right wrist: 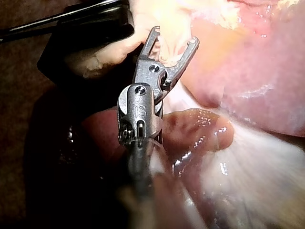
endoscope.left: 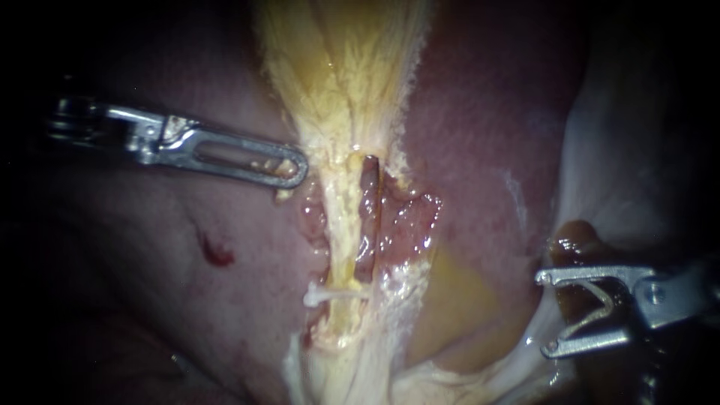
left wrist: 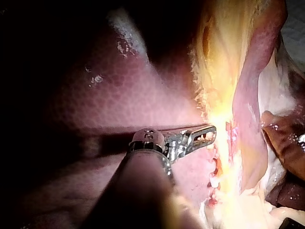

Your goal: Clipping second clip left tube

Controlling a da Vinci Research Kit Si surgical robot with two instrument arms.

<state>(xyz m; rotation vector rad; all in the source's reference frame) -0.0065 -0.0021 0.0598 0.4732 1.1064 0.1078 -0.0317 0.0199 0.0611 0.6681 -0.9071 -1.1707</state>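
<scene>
Instruments: you have two. Your left instrument [endoscope.left: 300, 169] comes in from the left and your right instrument [endoscope.left: 545, 313] from the right.
Tubes: two, side by side in the opened strip of tissue. The left tube [endoscope.left: 343, 225] is pale yellow and the right tube [endoscope.left: 367, 214] is reddish.
Clips: two. A white clip [endoscope.left: 330, 295] sits across the left tube at its near end, and a loaded clip [endoscope.left: 591, 317] sits in your right instrument.
Left jaws: closed, gripping the fringe of the yellow tissue [endoscope.left: 345, 67], just left of the tubes.
Right jaws: spread wide, both bearing on the loaded clip, well right of the left tube.
In between: liver [endoscope.left: 480, 150], with a brown lump [endoscope.left: 574, 234] just beyond your right jaws.
Pose: both shafts lie nearly level, tips pointing toward each other.
</scene>
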